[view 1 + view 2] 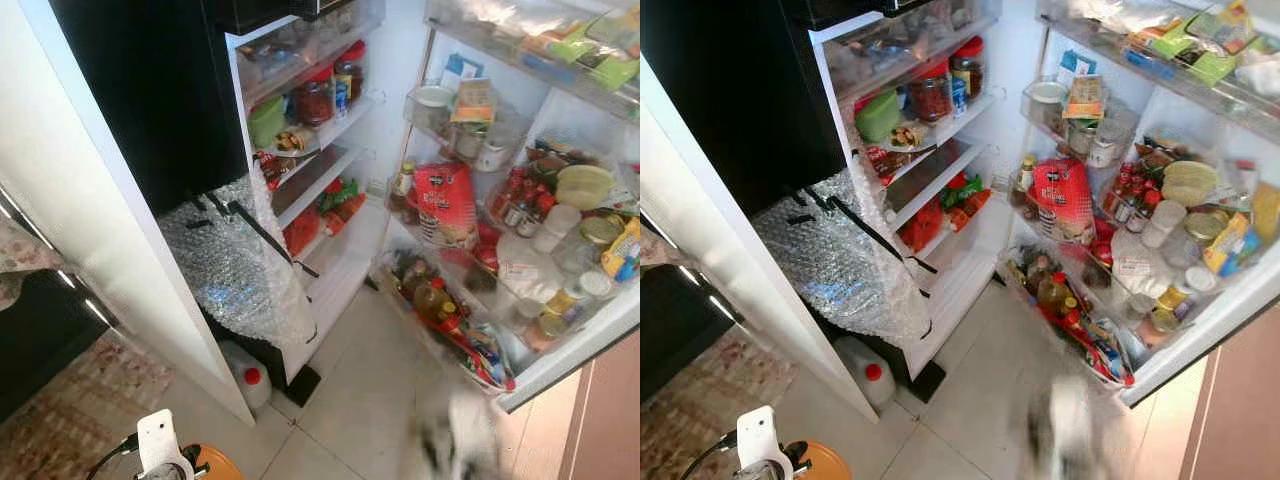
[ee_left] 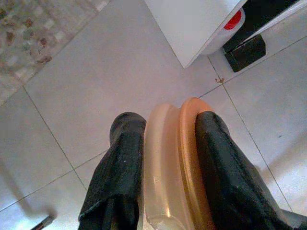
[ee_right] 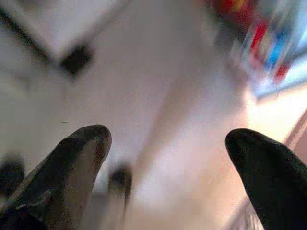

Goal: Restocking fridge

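Clamped edge-on between the closed fingers of the left gripper, a clear container with an orange lid is held low before the open fridge, seemingly for shelving, while the right gripper is spread wide and empty nearby.

A patterned rug lies on the pale tiled floor to the left of the fridge. A dark cabinet stands above the rug at the left edge.
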Tool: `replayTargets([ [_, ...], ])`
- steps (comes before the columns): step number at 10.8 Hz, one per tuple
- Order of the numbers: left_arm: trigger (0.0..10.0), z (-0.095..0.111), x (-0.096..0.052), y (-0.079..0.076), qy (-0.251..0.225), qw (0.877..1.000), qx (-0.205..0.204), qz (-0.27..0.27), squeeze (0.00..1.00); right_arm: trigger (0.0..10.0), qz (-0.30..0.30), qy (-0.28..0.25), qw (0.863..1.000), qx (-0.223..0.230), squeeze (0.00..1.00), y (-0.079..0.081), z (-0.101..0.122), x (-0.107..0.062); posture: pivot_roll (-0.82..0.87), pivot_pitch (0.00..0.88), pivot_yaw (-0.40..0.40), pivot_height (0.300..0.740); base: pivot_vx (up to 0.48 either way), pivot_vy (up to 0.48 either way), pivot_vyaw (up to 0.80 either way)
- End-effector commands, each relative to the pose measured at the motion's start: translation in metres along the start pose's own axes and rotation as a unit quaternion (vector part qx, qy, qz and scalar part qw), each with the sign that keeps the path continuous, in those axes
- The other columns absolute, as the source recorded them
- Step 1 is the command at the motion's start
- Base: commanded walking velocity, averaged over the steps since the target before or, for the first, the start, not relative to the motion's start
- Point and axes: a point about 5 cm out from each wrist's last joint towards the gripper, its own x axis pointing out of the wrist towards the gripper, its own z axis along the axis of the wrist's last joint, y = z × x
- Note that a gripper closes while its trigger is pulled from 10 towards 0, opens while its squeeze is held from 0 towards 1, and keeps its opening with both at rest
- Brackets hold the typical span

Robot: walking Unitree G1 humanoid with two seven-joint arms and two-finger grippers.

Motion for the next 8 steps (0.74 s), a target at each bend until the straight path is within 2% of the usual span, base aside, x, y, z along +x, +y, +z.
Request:
replayTargets([
  [1,10.0,-0.0058,-0.0007,0.0039,0.013,1.000,0.004,0.004,0.00,10.0,0.002,0.038,0.999,0.014,0.00,0.0039,-0.0170,-0.0032,-0.13,0.057,0.016,0.740,0.000,0.000,0.00],
  [2,10.0,-0.0057,-0.0008,0.0046,0.012,1.000,0.001,0.005,0.00,10.0,-0.002,0.053,0.998,0.037,0.00,0.0050,-0.0263,-0.0056,-0.13,0.059,0.016,0.740,0.000,0.000,0.00],
  [3,10.0,-0.0058,-0.0008,0.0059,0.013,1.000,0.005,0.007,0.00,10.0,-0.001,0.050,0.998,0.048,0.00,0.0071,-0.0262,-0.0055,-0.14,0.061,0.017,0.740,0.000,0.000,0.00],
  [4,10.0,-0.0065,-0.0009,0.0064,0.015,1.000,0.021,0.008,0.00,10.0,0.006,0.041,0.998,0.047,0.00,0.0087,-0.0231,-0.0048,-0.14,0.060,0.018,0.740,0.000,0.000,0.00],
  [8,10.0,-0.0067,-0.0009,0.0058,0.015,1.000,0.019,0.008,0.00,10.0,0.007,0.045,0.999,0.022,0.00,0.0047,-0.0226,-0.0049,-0.14,0.053,0.016,0.740,0.000,-0.251,0.00],
])
